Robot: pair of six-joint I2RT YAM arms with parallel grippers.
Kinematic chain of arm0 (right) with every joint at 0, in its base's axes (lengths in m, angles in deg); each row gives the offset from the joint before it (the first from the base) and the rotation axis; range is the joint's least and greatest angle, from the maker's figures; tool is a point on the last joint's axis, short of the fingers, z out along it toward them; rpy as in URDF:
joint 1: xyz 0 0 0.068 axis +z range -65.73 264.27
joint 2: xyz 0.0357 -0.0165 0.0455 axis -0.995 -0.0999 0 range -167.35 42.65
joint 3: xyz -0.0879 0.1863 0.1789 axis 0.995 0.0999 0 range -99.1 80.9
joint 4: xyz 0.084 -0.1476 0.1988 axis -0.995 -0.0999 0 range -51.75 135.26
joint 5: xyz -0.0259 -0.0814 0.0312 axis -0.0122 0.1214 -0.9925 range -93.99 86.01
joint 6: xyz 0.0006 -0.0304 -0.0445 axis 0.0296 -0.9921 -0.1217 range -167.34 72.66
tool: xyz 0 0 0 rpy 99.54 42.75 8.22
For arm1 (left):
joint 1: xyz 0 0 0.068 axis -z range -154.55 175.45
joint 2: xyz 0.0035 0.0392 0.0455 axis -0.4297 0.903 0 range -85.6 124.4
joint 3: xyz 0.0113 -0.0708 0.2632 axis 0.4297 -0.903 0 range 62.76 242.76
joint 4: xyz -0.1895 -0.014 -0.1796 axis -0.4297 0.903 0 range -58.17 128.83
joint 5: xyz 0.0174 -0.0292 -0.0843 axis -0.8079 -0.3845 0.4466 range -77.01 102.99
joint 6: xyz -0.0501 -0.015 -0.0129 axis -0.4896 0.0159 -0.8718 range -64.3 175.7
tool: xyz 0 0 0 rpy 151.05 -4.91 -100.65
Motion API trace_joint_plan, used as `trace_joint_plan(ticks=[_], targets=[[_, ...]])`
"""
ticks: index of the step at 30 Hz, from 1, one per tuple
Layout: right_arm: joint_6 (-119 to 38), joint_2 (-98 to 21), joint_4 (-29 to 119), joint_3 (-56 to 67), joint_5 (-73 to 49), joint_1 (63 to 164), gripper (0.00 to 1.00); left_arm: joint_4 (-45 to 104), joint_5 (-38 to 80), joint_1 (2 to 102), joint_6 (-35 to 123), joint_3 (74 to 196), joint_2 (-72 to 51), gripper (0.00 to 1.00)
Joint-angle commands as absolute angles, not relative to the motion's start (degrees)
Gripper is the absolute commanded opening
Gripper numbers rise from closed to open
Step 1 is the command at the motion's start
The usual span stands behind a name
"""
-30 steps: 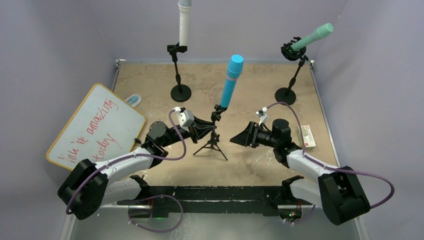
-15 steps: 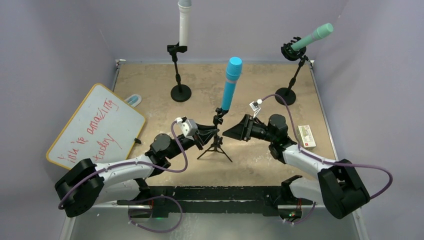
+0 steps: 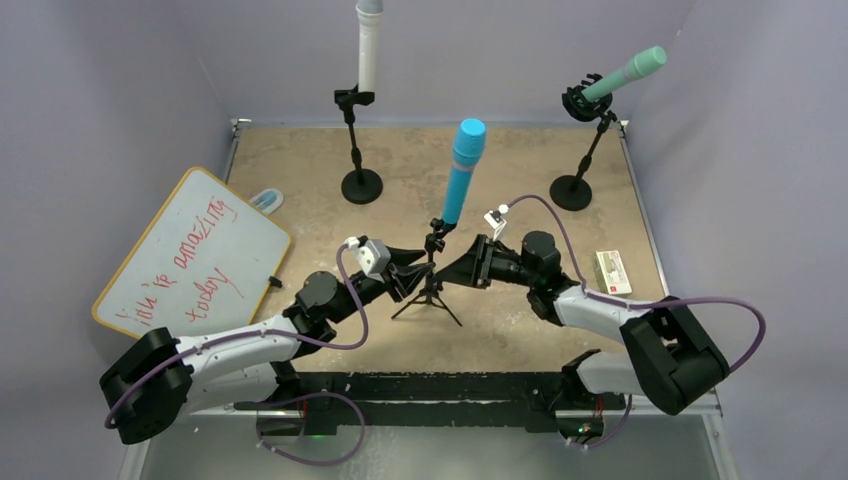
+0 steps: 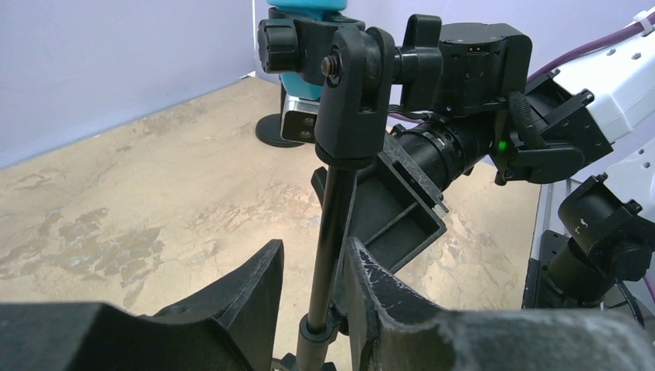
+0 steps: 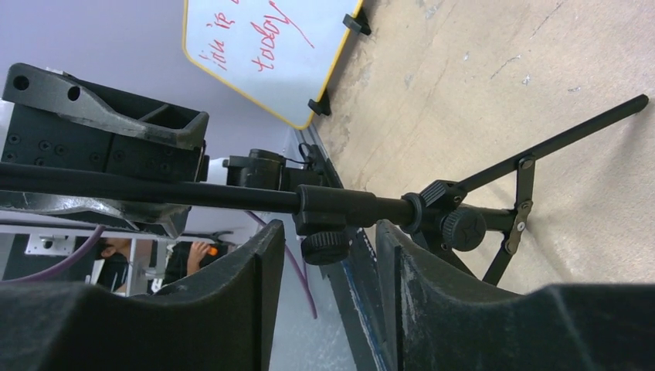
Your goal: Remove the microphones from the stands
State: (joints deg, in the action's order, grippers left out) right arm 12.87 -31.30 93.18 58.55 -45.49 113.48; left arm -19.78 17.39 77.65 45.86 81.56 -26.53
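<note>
A blue microphone (image 3: 462, 175) stands tilted in the clip of a black tripod stand (image 3: 430, 292) at the table's middle. My left gripper (image 3: 413, 268) is open around the stand's pole (image 4: 332, 232). Its right finger touches the pole and a gap shows at its left finger. In the left wrist view (image 4: 313, 267) the clip (image 4: 351, 85) is above, with the microphone's blue base (image 4: 305, 8) at the top edge. My right gripper (image 3: 458, 270) is open at the stand's right side. In the right wrist view (image 5: 328, 239) its tips flank the pole's collar knob (image 5: 324, 246).
A white microphone (image 3: 368, 50) on a round-base stand (image 3: 361, 186) is at the back. A green microphone (image 3: 626, 72) on another stand (image 3: 571, 191) is back right. A whiteboard (image 3: 190, 255) lies left, and a small box (image 3: 612, 271) lies right.
My right gripper has moved left up to the tripod stand. My left arm has barely moved, keeping its fingers at the pole. The stand has barely shifted.
</note>
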Motion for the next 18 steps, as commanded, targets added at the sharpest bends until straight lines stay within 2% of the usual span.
trace_joint_plan(ticks=[1,4,13,18], targets=[[14.42,-32.17,97.05,56.58,-44.37,113.88,0.47,-20.55,16.88,77.84,45.25,81.04,-27.39,0.35],[14.86,-32.73,97.99,56.91,-44.36,113.89,0.43,-20.44,18.85,77.83,45.27,81.29,-27.44,0.37],[19.06,-31.66,104.58,61.79,-43.49,113.98,0.43,-19.13,19.01,77.83,46.97,83.19,-27.81,0.45],[19.37,-31.88,104.78,62.29,-44.31,113.98,0.49,-17.67,18.8,77.83,47.69,84.91,-26.96,0.45]])
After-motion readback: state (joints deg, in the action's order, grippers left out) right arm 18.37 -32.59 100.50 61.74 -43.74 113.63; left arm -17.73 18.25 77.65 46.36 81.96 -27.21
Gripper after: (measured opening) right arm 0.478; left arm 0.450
